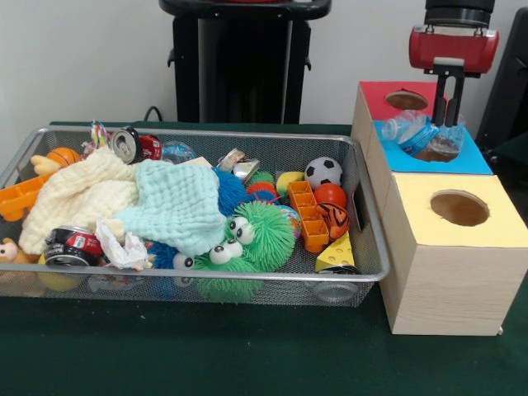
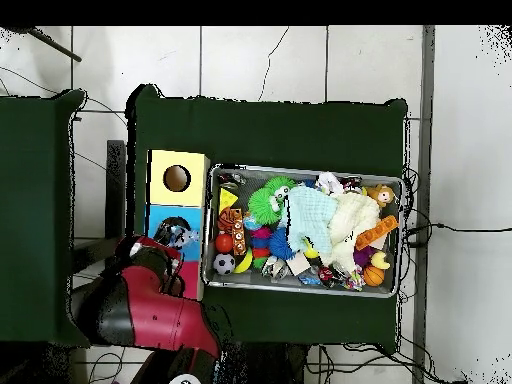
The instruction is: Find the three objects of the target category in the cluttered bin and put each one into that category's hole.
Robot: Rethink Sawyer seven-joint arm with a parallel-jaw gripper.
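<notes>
- The jaws (image 1: 450, 115) are pinched shut on a clear bottle (image 1: 422, 134) with a blue label; it hangs tilted, body sticking out to one side of them.
- Directly under the jaws is the blue box (image 1: 466, 158). Its hole (image 1: 436, 152) looks mostly hidden behind the bottle.
- Red box (image 1: 381, 101) sits just beyond the jaws, yellow box (image 1: 429, 247) on the near side. Don't drift over either hole.
- My read: you're at the drop step. Centre the bottle's bulk over the hole, not the jaws themselves, since the grip is off-centre.
- Go lower before releasing if you can; a tilted bottle may catch the rim and roll off onto the counter (image 1: 247, 355).
- The wire basket (image 1: 206, 276) is well off to the side of the jaws. I can't pick out more bottles under the cloths (image 1: 177, 206) from here.
</notes>
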